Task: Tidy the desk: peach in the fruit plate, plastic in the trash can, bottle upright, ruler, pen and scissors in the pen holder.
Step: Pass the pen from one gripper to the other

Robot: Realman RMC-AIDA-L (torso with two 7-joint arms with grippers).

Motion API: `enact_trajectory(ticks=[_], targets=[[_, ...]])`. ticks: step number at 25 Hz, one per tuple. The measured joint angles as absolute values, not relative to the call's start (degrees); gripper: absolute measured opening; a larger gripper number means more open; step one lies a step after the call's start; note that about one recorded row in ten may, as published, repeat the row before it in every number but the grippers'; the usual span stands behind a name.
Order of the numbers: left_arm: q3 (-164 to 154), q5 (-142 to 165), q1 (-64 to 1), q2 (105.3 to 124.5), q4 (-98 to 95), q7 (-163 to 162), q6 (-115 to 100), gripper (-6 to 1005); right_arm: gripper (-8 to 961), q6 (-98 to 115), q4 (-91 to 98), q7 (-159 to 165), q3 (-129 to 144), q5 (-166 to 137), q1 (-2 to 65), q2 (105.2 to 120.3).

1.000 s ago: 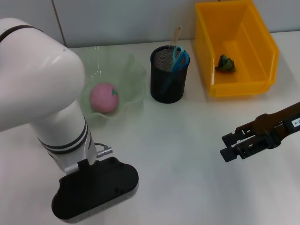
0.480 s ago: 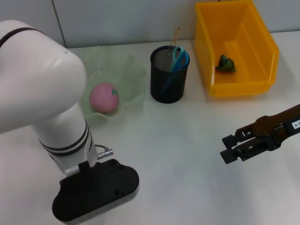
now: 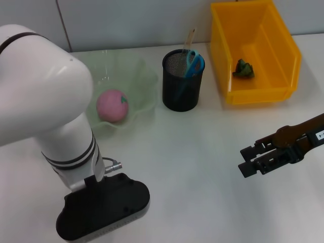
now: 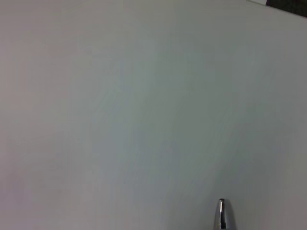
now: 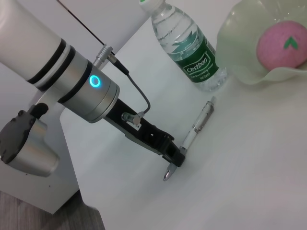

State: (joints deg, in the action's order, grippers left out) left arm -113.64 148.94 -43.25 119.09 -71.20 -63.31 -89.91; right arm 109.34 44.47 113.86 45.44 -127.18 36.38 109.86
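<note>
Pen (image 5: 199, 123) flat near tabletop's (image 3: 192, 152) left edge; left gripper (image 5: 170, 165) at its end, seemingly to grasp, jaws unclear; right gripper (image 3: 246, 159) idle, jaws apart, empty.

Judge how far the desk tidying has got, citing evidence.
Done: peach in the fruit plate, crumpled plastic in the yellow bin, scissors in the pen holder. In hand: the left gripper is at the pen on the desk. Left: pen. Right gripper hovers idle.
</note>
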Motion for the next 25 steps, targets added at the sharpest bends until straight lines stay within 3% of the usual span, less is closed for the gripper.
enact_trajectory(ticks=[6,14,25], targets=[[-113.1,148.9,-43.0,119.09,-71.4,-63.4,-89.5,134,765,109.4,44.5,113.9,45.4,-127.2,36.6,109.74],[-101.3,142.8,-43.3,118.98,-71.1,-64.8,-90.9,135,765,109.4,44.7,113.4,44.9,-127.2,36.2,109.56],[-73.8,118.7,-38.5,118.61,-66.8,-69.1,-97.4,136,766,110.6,45.3,112.0,43.5,-127.2,35.6,106.99]])
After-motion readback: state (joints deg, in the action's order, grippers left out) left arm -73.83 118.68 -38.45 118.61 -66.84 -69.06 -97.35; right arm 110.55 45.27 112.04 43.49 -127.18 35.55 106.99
